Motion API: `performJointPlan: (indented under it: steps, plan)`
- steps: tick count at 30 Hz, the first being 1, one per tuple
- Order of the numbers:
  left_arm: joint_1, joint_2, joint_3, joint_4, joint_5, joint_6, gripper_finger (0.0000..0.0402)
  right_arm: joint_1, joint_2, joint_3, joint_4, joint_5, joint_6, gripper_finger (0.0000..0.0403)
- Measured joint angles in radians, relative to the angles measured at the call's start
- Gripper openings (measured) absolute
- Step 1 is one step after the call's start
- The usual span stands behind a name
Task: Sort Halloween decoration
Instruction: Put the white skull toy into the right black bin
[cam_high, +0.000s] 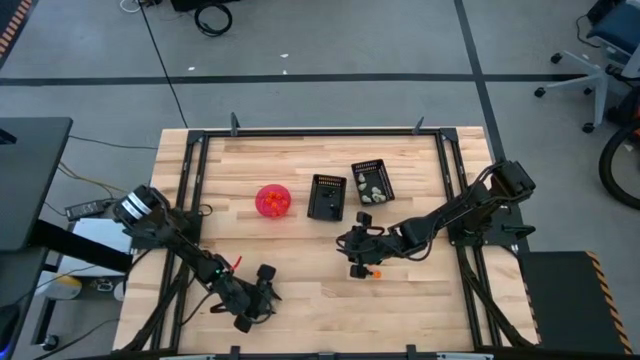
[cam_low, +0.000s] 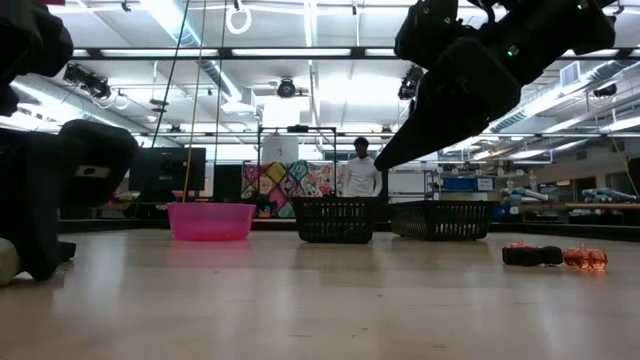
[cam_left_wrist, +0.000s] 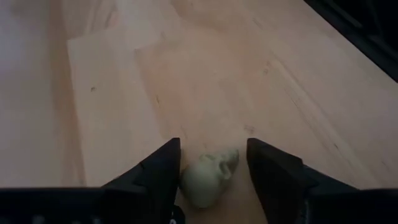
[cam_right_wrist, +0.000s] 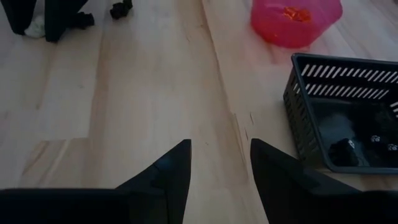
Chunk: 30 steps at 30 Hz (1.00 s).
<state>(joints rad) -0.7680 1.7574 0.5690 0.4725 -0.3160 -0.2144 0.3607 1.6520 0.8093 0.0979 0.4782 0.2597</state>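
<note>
Behind the table (cam_high: 300, 180) a workshop stretches away under strip lights, and a person (cam_low: 359, 168) stands far back, too distant to be part of this. On the pale wood the sorting seems already laid out by colour: the pink bowl (cam_high: 273, 200) holds orange pieces, one black basket (cam_high: 327, 196) holds dark ones, and the other basket (cam_high: 372, 182) holds pale ones. The left end effector (cam_left_wrist: 211, 163) sits low near the front edge, its fingers apart on either side of a pale skull trinket (cam_left_wrist: 209, 177) that rests on the wood; I would guess it is lined up to pinch the skull for the pale basket, though whether the fingers touch it I cannot tell. The right end effector (cam_right_wrist: 219, 155) hovers near the middle of the table with its fingers apart and nothing between them, facing the bowl and the nearer basket. Just beside it lie a small black trinket (cam_low: 531, 256) and an orange trinket (cam_low: 584, 258), not yet sorted. From above, the left arm hides the skull altogether, and the baskets' contents are too small to name singly.
</note>
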Motion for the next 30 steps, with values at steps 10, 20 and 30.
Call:
performJointPlan:
  steps: [10,20,30]
  plan:
    - [-0.010,0.007,0.001,-0.017,-0.003,0.001,0.0113,0.000,0.000,0.000,0.002,0.000,0.001,0.0169]
    - [-0.009,0.008,0.000,-0.028,-0.011,0.022,0.0075,0.000,0.001,0.000,0.002,-0.007,-0.001,0.0169]
    - [0.003,-0.051,-0.009,-0.072,-0.065,0.099,0.0076,0.000,-0.006,0.000,-0.027,0.000,-0.015,0.0169]
